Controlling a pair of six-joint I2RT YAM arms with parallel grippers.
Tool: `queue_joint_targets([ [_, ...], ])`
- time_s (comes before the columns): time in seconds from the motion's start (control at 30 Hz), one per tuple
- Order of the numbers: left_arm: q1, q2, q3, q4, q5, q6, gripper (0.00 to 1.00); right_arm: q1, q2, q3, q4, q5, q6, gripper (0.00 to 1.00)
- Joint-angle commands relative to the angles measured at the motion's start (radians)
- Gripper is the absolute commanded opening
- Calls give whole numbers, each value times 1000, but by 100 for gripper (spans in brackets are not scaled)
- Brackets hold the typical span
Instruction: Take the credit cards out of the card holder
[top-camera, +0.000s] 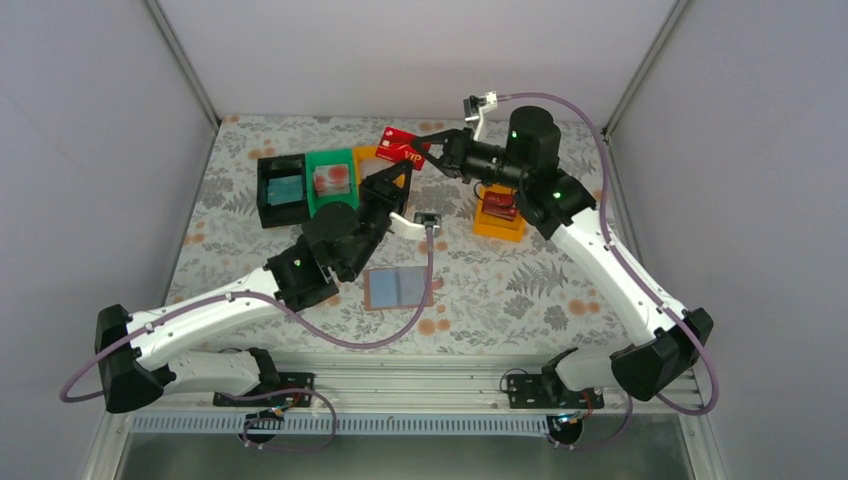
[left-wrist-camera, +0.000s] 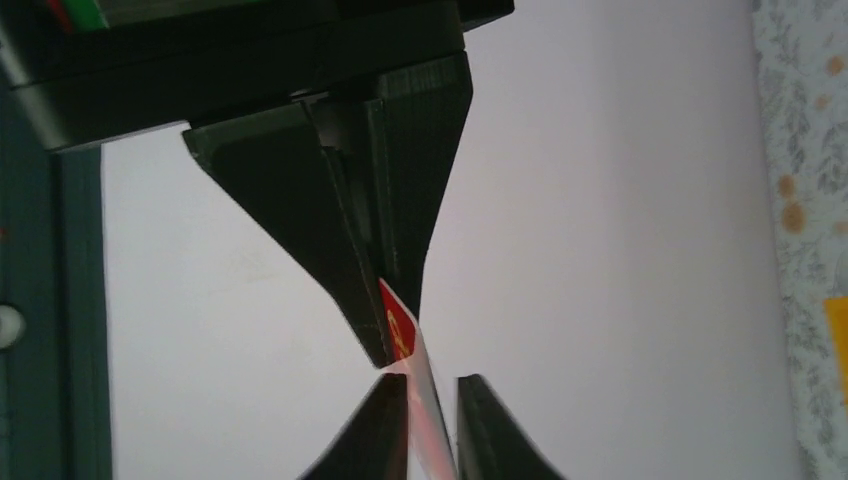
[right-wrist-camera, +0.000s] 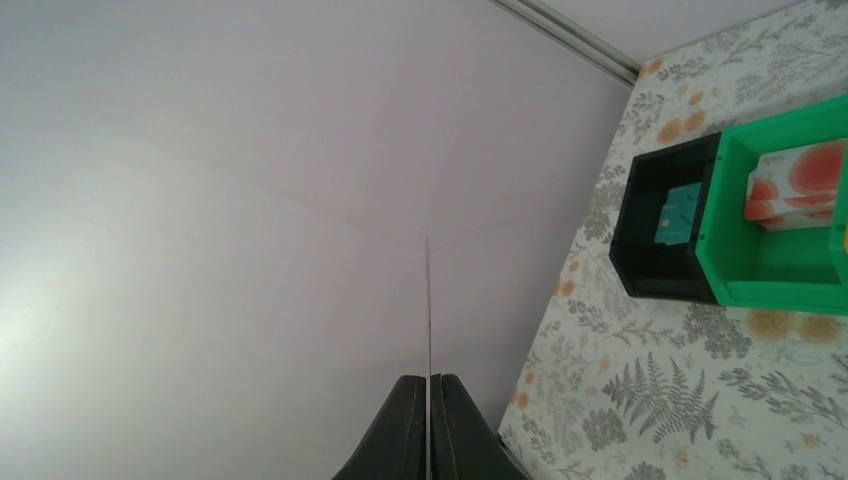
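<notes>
A red credit card (top-camera: 400, 147) with white print hangs in the air above the back of the table. My right gripper (top-camera: 426, 149) is shut on its right edge. From below, my left gripper (top-camera: 404, 170) is letting go of its lower edge. In the left wrist view the card (left-wrist-camera: 403, 330) runs slanted between my left gripper (left-wrist-camera: 432, 385) and the right one's fingers (left-wrist-camera: 350, 250) above. The right wrist view shows the card edge-on (right-wrist-camera: 428, 300), rising out of my right gripper (right-wrist-camera: 429, 380). The card holder (top-camera: 398, 288) lies open on the table, its blue-grey pockets facing up.
A black bin (top-camera: 268, 205) holds a teal card and a green bin (top-camera: 350, 160) holds a whitish-pink card, both at the back left. An orange bin (top-camera: 498, 232) with red cards sits under my right arm. Another orange bin (top-camera: 366, 153) peeks out behind the left gripper.
</notes>
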Motion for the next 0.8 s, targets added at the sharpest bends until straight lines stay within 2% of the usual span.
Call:
queue_joint_targets([
  [0.0,4,22,103,-234,-5,-191,42,-15,13,94,-149,-23,-147,4],
  [0.03,15,30,133,-321,5,-274,64,-44,22,111,-206,-26,-210,4],
  [0.07,27,41,164,-405,18,-367,93,-81,30,123,-269,-12,-270,4],
  [0.1,39,55,190,-496,28,-449,99,-130,37,119,-340,8,-334,4],
  [0.23,108,115,268,-780,99,-780,100,-260,60,-11,-498,27,-529,4],
  [0.33,186,134,293,-914,267,-986,100,-323,102,-58,-616,182,-648,4],
  [0.4,235,132,286,-955,361,-1072,100,-351,137,-49,-661,303,-704,4],
  [0.57,317,128,243,-978,436,-1157,100,-406,217,22,-701,442,-771,4],
  [0.77,409,125,194,-991,480,-1200,100,-459,331,50,-702,455,-791,4],
])
